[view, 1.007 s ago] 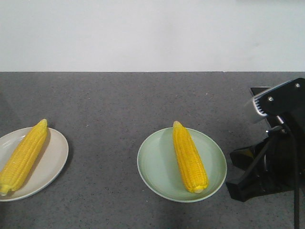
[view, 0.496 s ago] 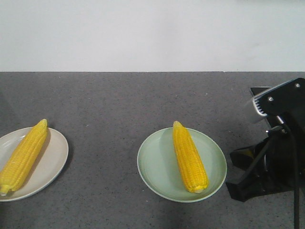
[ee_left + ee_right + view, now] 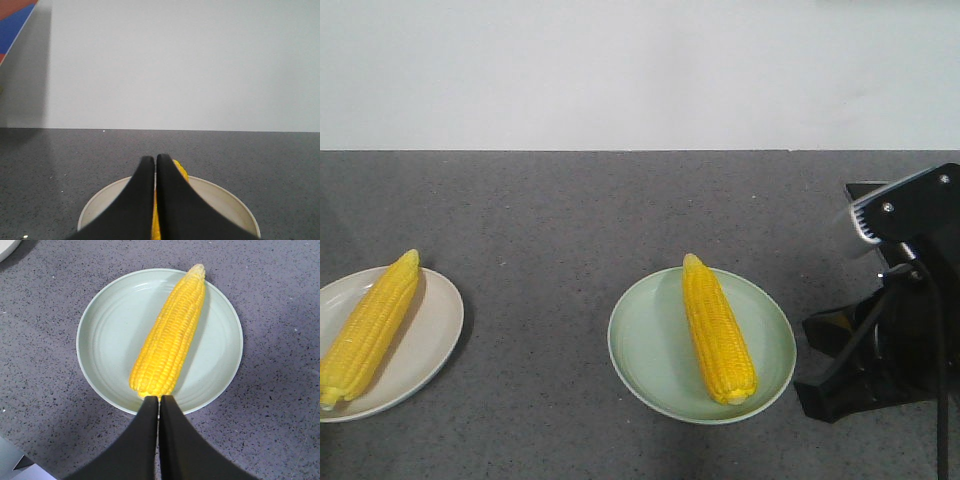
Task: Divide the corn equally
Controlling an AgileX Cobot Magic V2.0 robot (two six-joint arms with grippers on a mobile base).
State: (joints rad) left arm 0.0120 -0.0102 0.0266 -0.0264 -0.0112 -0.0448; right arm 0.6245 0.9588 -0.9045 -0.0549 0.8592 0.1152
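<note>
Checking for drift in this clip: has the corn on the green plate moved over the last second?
No. The corn lies at the same spot and angle on the green plate.

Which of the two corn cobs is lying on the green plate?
The cob near the table's middle lies on the pale green plate. The other cob, at the left edge, lies on a cream-white plate.

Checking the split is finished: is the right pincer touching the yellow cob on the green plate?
No. In the right wrist view the shut right pincer overlaps the yellow cob's blunt end, but it is above the cob, not on it.
</note>
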